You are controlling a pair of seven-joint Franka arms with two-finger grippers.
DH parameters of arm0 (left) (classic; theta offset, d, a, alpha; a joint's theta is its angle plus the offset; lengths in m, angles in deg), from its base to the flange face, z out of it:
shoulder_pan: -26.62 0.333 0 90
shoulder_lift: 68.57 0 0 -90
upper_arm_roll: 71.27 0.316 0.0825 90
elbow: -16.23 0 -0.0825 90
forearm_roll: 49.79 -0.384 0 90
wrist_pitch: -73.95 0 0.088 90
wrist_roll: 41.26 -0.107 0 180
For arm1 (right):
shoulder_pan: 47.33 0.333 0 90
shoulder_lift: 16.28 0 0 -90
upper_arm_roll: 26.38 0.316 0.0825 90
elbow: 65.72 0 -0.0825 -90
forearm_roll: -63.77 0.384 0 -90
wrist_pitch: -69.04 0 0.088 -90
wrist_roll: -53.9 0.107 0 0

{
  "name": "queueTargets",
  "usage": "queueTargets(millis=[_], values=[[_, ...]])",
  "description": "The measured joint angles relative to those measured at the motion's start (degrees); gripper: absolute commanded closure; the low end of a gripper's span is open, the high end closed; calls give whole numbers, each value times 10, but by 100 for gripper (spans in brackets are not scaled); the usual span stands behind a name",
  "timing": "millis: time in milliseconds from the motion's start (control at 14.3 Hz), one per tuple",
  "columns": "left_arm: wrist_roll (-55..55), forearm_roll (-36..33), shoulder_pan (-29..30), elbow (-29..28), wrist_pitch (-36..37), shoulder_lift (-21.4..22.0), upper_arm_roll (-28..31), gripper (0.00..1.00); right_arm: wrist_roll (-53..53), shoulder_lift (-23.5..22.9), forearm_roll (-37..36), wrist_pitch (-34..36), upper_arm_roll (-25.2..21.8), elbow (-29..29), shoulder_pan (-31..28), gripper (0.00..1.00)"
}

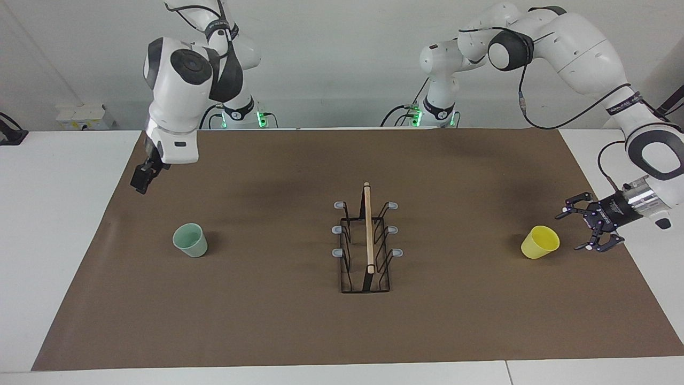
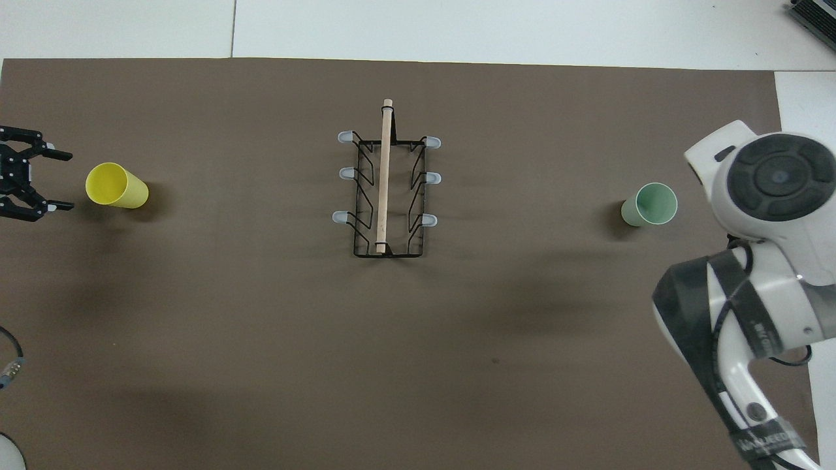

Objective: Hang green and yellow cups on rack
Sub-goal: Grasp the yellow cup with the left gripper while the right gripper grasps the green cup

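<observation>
Yellow cup (image 1: pixel 539 242) upright on the brown mat (image 1: pixel 267 321) covering the surface, mouth up, long axis vertical, at nine o'clock from the rack (image 1: pixel 366 251) on the overhead view's clock. Left hand (image 1: pixel 567 233) low and just beside that cup, at its nine o'clock, fingers spread wide and pointing toward three o'clock, straight at the cup wall, not touching it. Pale green cup (image 1: pixel 190 240) likewise upright, mouth up, at three o'clock from the rack and well apart from it. Right hand (image 1: pixel 141 179) raised over the mat's edge, at about eleven o'clock from the green cup in the facing view, hidden under its own arm from above; spread, holding nothing. Clearly the nearer pairing: left hand to yellow cup. Rack's wooden bar (image 1: pixel 367 227) running twelve to six, grey-tipped pegs (image 1: pixel 337 229) sticking out toward nine and three. Probably next: a short slide toward three o'clock to bracket the cup's sides, then closing.
</observation>
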Motion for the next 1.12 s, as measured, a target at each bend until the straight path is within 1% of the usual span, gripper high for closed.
queueTargets(millis=[139,349,418,558,836,1115], values=[[2,9,3,-8,-3,-9,-1,0,0,-38,-42,-3,0,-1,22,0],[3,16,-4,-55,-30,-8,-5,0,0,-88,-104,-20,1,-3,45,0],[-1,21,-9,-77,-51,-5,-6,0,0,-98,-118,-32,1,-6,48,0],[-11,54,-15,-117,-79,4,-7,0,0,-109,-135,-55,1,-17,49,0],[-17,143,-20,-177,-93,30,-7,0,0,-138,-159,-66,1,-31,58,0],[-31,179,-21,-203,-99,44,-7,0,29,-179,-186,-66,1,-32,81,0]])
